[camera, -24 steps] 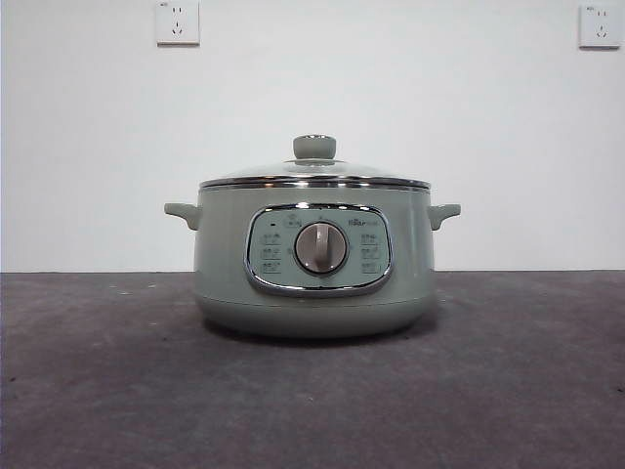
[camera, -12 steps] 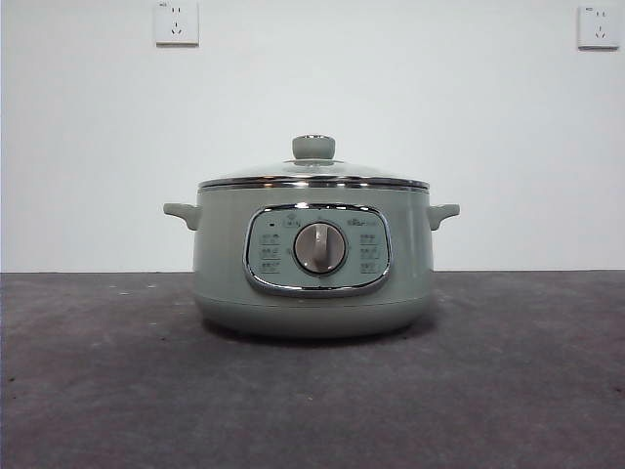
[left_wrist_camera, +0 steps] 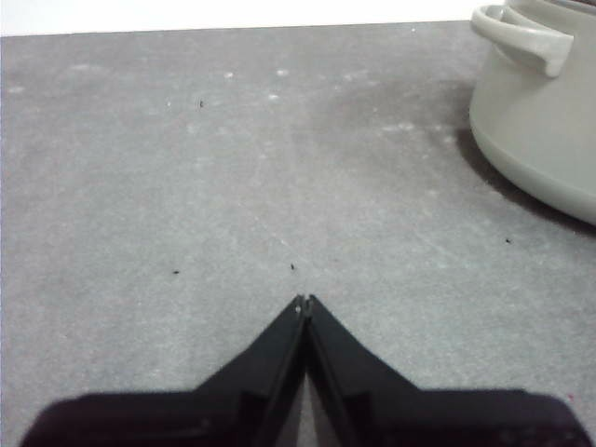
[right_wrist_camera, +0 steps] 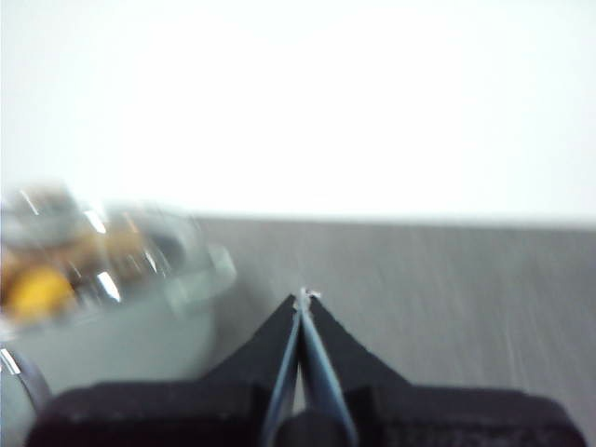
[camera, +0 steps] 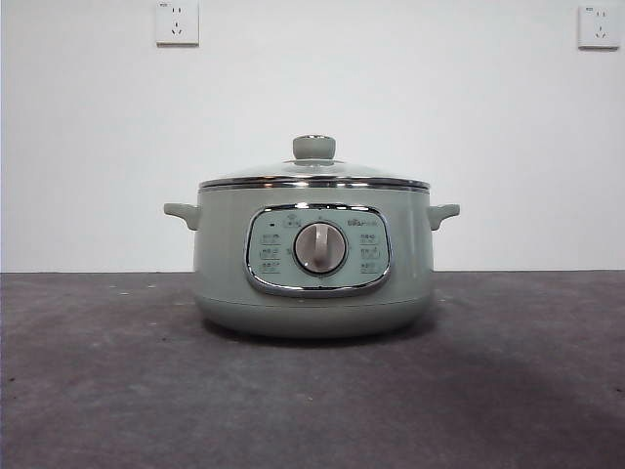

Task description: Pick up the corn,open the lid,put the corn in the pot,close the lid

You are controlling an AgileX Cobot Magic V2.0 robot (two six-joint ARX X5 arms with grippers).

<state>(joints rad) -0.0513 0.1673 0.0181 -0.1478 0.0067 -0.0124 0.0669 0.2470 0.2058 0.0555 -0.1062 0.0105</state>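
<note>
White wall with two sockets (camera: 177,22) backs a grey surface (camera: 107,391) where the pot (camera: 313,256) stands, the lid (camera: 314,174) seated on its rim. Through the glass in the blurred right wrist view a yellow shape, probably the corn (right_wrist_camera: 35,291), lies inside the pot. By that, the task looks finished or nearly so. Left tool (left_wrist_camera: 304,301) sits low over bare surface beside the pot, jaws pressed together; right tool (right_wrist_camera: 304,296) likewise pressed together, holding nothing
</note>
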